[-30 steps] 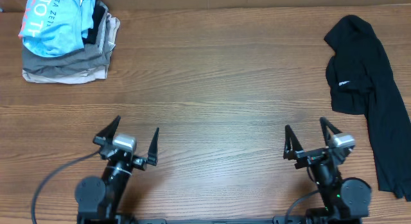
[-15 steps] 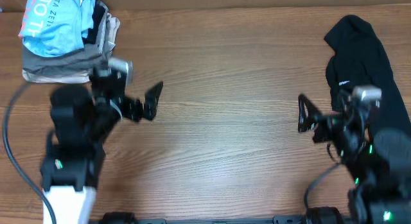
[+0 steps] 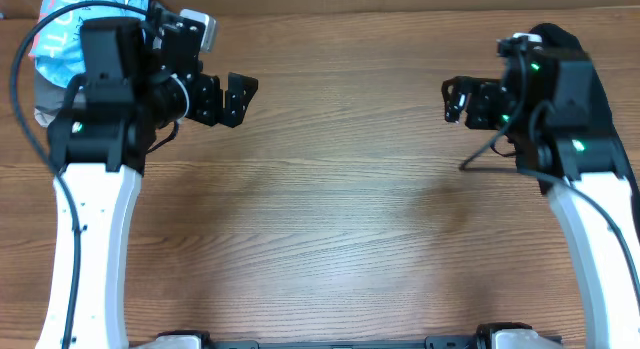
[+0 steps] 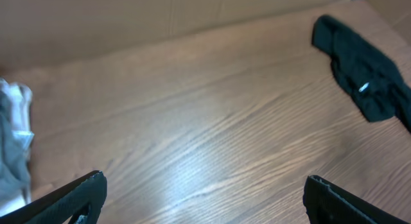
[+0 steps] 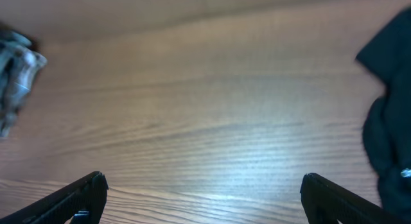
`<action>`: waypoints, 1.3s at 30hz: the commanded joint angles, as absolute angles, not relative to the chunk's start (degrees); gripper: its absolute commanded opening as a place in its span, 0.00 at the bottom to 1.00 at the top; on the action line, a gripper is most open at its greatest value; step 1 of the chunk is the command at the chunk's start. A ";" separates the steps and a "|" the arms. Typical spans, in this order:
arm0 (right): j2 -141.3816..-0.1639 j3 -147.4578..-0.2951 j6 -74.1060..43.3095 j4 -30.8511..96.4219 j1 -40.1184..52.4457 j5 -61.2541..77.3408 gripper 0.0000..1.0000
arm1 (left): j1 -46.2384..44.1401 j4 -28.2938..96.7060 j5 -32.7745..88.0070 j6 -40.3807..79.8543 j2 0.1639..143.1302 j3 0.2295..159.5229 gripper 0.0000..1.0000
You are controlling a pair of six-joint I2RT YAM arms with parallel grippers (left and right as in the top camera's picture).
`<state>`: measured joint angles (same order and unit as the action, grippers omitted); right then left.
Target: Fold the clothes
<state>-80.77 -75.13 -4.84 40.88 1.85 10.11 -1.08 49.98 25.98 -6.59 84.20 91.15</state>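
The clothes are a crumpled black shirt (image 4: 369, 89) at the table's far right, with a small white logo patch (image 4: 364, 87) showing in the left wrist view. In the overhead view my right arm covers most of the shirt (image 3: 553, 36). The right wrist view catches its edge (image 5: 388, 121) at the right border. My left gripper (image 3: 235, 97) hangs open over the back left of the table, pointing right, far from the shirt. Also open, my right gripper (image 3: 458, 97) points left, just left of the shirt. Both wrist views show bare wood between the wide-apart fingers of the left gripper (image 4: 204, 185) and the right gripper (image 5: 202, 182).
A stack of folded grey-beige garments (image 3: 45, 94) topped by a light blue shirt (image 3: 60, 24) sits at the back left corner, partly under my left arm. The stack also shows at the left edge of both wrist views (image 4: 13, 140) (image 5: 16, 70). A cardboard wall (image 4: 160, 18) runs along the back.
Both arms have lifted from the front edge and swung toward the back of the table, the left beside the folded stack, the right over the black shirt. Both grippers stayed open.
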 commanded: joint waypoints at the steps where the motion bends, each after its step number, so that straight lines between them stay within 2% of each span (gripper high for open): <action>1: -83.81 -76.77 -4.84 39.03 0.32 10.26 1.00 | -0.82 50.15 26.87 -8.14 88.66 92.33 1.00; 9: -89.62 -76.77 -12.45 32.21 -13.10 10.76 1.00 | -0.82 48.77 28.58 -8.14 95.98 92.36 1.00; 14: -95.81 -76.77 -12.51 30.09 -20.67 9.82 0.89 | -0.82 47.92 26.81 -8.14 96.25 92.36 0.97; 17: -100.77 -76.77 -13.80 27.83 -23.24 8.95 0.88 | -0.95 46.70 26.83 -8.14 96.27 92.36 0.96; 23: -109.27 -76.77 -13.80 21.61 -24.45 8.60 0.84 | -1.89 46.35 24.38 -8.14 96.27 92.36 0.94; 27: -112.51 -76.77 -13.82 19.16 -24.40 8.54 0.77 | -2.48 46.17 21.39 -8.16 96.27 92.36 0.93; 39: -117.89 -76.71 -18.11 21.04 -24.40 4.29 0.63 | -3.42 44.27 19.05 -8.14 96.27 92.31 0.92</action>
